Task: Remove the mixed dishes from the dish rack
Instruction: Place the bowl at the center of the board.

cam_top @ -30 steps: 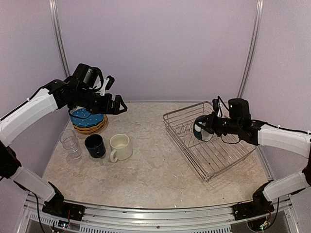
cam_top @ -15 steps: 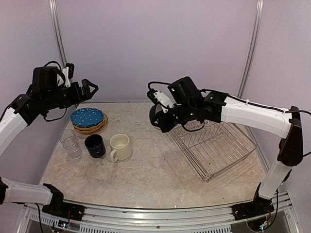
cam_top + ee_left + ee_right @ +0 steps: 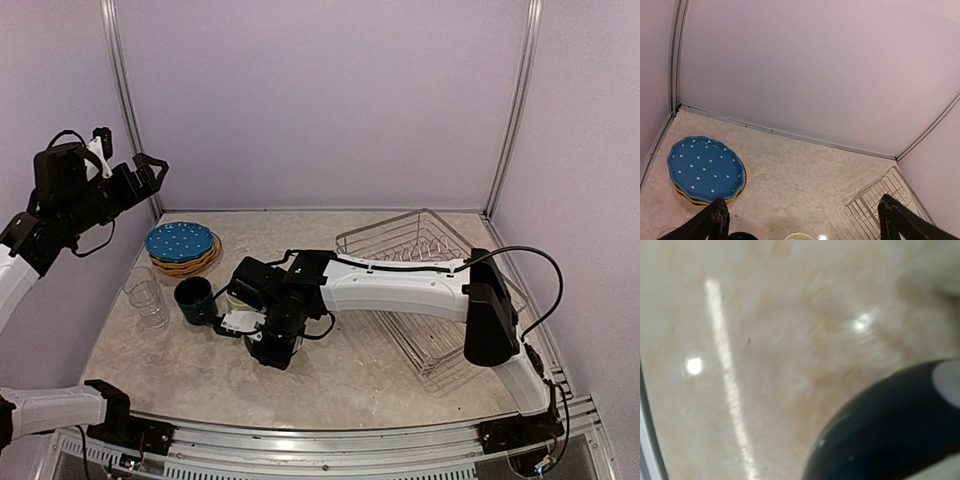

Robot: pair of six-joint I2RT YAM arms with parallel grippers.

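Right gripper (image 3: 272,340) is low over the near-middle of the table (image 3: 330,385), closed on the bowl (image 3: 890,430). The wrist view is blurred, with the dark bowl wall filling the lower right corner. I cannot tell whether the bowl touches the table yet. The step looks like set-down, and it is probably the last dish, since no dish shows in the rack.

To do it well: lower straight down, keep the bowl level, and open only when the base is flat on the table. The arm hides the spot from the top view, so contact is hard to judge. Go slowly.

Just behind are the navy mug (image 3: 194,300), close to the gripper's left side, and the cream mug (image 3: 799,235), which is mostly hidden under the arm. There is a risk of nudging either one, so retreat up first, not sideways. The glass (image 3: 145,297) stands further left, clear of the path.

Further back, the blue plate (image 3: 180,241) sits on the orange plates (image 3: 185,265).

The rack (image 3: 395,238) is at the far right, well apart from the bowl.

Left gripper (image 3: 802,205) is raised high at the far left with its fingers spread wide, empty and out of the way.
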